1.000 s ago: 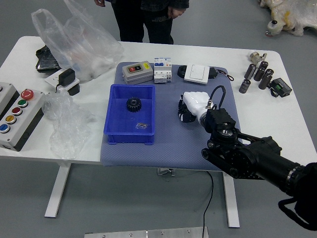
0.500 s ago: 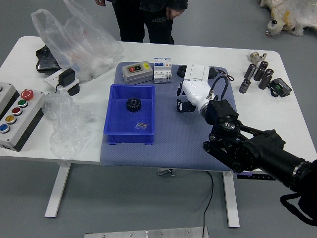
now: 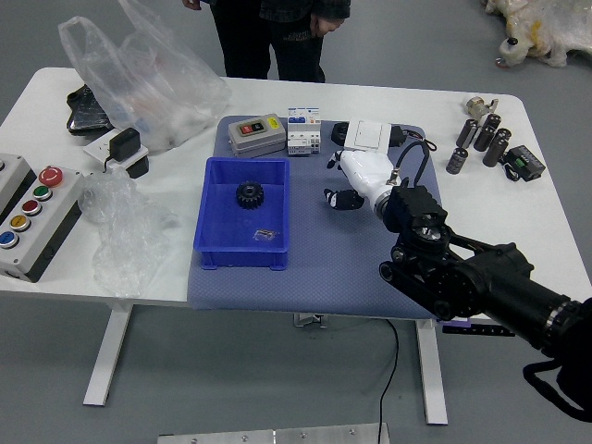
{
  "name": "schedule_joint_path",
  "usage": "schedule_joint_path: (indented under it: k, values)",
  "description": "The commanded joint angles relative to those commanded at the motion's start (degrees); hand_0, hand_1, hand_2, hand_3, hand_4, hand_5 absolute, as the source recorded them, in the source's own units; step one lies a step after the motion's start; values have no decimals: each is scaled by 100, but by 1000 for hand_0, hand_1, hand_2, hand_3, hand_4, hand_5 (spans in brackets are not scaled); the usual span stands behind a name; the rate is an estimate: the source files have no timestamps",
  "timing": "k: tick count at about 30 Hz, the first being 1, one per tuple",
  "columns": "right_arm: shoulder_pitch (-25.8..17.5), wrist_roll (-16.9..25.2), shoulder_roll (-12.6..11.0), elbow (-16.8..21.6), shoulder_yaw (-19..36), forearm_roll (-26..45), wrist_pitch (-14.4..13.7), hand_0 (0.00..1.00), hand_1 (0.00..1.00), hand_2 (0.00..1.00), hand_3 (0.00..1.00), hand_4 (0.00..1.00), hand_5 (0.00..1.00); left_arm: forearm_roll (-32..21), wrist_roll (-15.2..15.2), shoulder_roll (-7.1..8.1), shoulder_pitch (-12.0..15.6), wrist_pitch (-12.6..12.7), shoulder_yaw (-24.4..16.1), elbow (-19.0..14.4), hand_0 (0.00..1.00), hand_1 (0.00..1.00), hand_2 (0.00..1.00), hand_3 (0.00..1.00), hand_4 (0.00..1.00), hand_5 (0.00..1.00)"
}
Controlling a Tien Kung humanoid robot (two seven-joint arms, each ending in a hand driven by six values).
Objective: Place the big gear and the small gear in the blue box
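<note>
- a dark gear point(image 3: 250, 194) sits inside the blue box point(image 3: 242, 259); i can't tell its size class, or make out a second.
- the right hand point(image 3: 368, 172) is beside the box, digits apart, gripping nothing visible.
- it may hide the other gear – a blind grasp could miss.
- swinging in low could clip the box's wall.
- printing on the white blocks point(image 3: 303, 130) is illegible; no brand readable.

Person point(image 3: 242, 46), upper body beyond the top edge
</note>
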Motion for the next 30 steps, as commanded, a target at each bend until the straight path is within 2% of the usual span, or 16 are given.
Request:
schedule_joint_path:
  k: [3, 4, 9, 10, 15, 16, 21, 22, 27, 28, 30]
  values:
    - [-5, -47, 5, -24, -30, -11, 48, 429, 609, 953, 998, 838, 440, 8, 1, -8, -1, -2, -8, 0, 617, 473, 493, 652, 682, 322]
    - [-6, -76, 5, -37, -40, -9, 74, 371, 545, 859, 965, 883, 493, 16, 3, -11, -3, -2, -20, 0, 617, 473, 493, 653, 683, 324]
    - [-17, -164, -19, -133, -97, 21, 163, 371, 545, 859, 965, 883, 493, 21, -6, 18, -27, 6, -60, 0, 617, 473, 493, 653, 683, 324]
    - [-18, -170, -21, -152, -113, 35, 161, 361, 516, 754, 879, 878, 501, 19, -10, 27, -33, 8, -62, 0, 617, 473, 493, 653, 684, 328]
    - [-31, -196, -19, -183, -246, 120, 54, 361, 516, 754, 879, 878, 501, -5, -18, 41, -46, 9, -43, 0, 617, 473, 493, 653, 684, 328]
    - [-35, -198, -13, -188, -276, 139, 35, 336, 451, 570, 672, 778, 491, -4, -15, 36, -45, 9, -45, 0, 617, 474, 493, 654, 684, 331]
    - [-55, -155, 32, -221, -400, 190, -151, 336, 451, 570, 672, 778, 491, -8, -8, -1, -42, 4, -34, 0, 617, 474, 493, 654, 684, 331]
    - [-57, -154, 37, -222, -405, 186, -175, 303, 398, 421, 607, 550, 352, -12, -11, -4, -43, 3, -30, 0, 617, 474, 494, 654, 684, 333]
    - [-59, -164, 50, -246, -405, 141, -231, 303, 398, 421, 607, 550, 352, -31, -26, -5, -52, 2, -12, 0, 617, 474, 494, 654, 684, 333]
    - [-61, -167, 49, -249, -406, 133, -233, 294, 402, 412, 602, 495, 278, -31, -28, -4, -52, 2, -10, 0, 617, 474, 494, 654, 684, 334]
    - [-67, -171, 46, -252, -414, 123, -232, 294, 402, 412, 602, 495, 278, -13, -29, -5, -50, 0, -16, 0, 617, 474, 494, 654, 684, 334]
